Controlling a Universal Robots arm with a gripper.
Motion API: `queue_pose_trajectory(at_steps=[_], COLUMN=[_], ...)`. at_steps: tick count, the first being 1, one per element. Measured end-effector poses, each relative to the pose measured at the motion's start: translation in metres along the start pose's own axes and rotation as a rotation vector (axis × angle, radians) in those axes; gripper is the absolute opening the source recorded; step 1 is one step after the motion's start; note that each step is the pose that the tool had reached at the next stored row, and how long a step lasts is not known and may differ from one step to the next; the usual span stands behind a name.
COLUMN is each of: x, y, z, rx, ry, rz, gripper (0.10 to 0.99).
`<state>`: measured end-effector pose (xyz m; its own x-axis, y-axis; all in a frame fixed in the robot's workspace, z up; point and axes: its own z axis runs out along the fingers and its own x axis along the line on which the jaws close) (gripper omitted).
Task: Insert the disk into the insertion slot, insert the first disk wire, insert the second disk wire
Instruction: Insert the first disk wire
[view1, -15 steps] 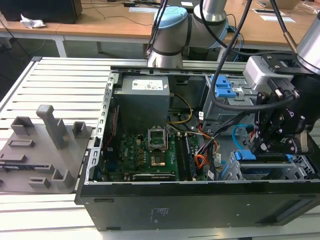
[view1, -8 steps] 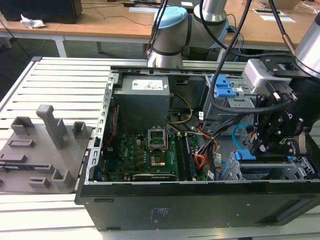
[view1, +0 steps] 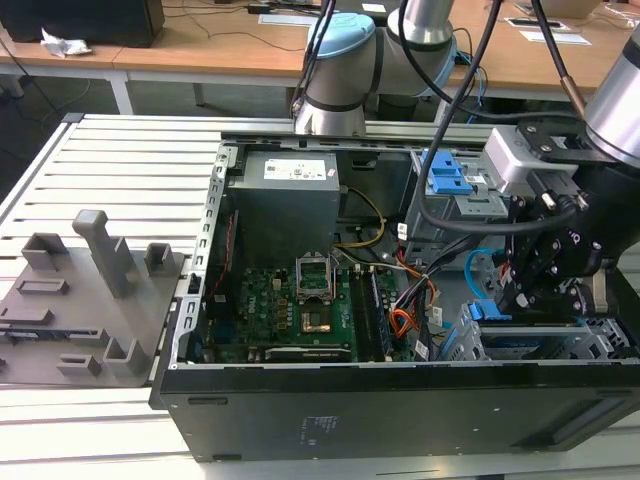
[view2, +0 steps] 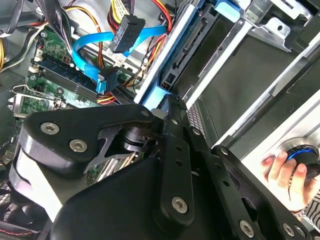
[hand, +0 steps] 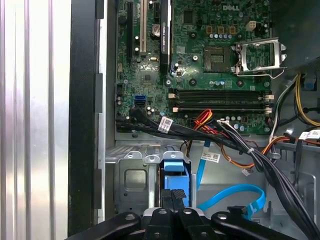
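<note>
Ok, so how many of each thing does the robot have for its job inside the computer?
Disk: 1
Metal slot: 1
Orange-red wire bundle: 1
Light-blue cable: 1
Total: 4

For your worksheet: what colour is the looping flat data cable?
The cable is light blue, clearest in the second wrist view.
</note>
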<state>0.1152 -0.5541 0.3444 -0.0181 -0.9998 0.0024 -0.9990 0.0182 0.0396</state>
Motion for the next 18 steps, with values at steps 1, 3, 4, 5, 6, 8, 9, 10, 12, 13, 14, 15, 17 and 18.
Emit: queue_pose_trajectory(at_steps=[1,3,4,5,6,8,9,10,12,13,14,15,17,18], x=[0.0000,0.0000,0.0000,0.0000,0.0000,0.0000,0.0000,0.0000,0.0000,0.0000,0.0000,0.0000,0.0000,0.0000], y=[0.0000,-0.0001,-0.0001,-0.0001,-0.0001,-0.0001,-0.0001,-0.0001,-0.0001,0.0000,0.0002,0.0004,0.0007,0.0007], z=[0.0007,0.0028,0.0031,0.0031,0.0032,0.0034,0.0034,0.0034,0.0034,0.0007,-0.0056,-0.0102,-0.0185,-0.0184], rx=[0.000,0.000,0.000,0.000,0.000,0.000,0.000,0.000,0.000,0.000,0.000,0.000,0.000,0.000], ry=[0.0000,0.0000,0.0002,0.0003,0.0003,0.0000,0.0000,0.0000,-0.0001,0.0001,0.0008,0.0013,0.0026,0.0025], rz=[0.000,0.000,0.000,0.000,0.000,0.000,0.000,0.000,0.000,0.000,0.000,0.000,0.000,0.000], gripper=[0.106,0.106,0.106,0.106,0.106,0.106,0.106,0.114,0.176,0.176,0.176,0.176,0.176,0.176])
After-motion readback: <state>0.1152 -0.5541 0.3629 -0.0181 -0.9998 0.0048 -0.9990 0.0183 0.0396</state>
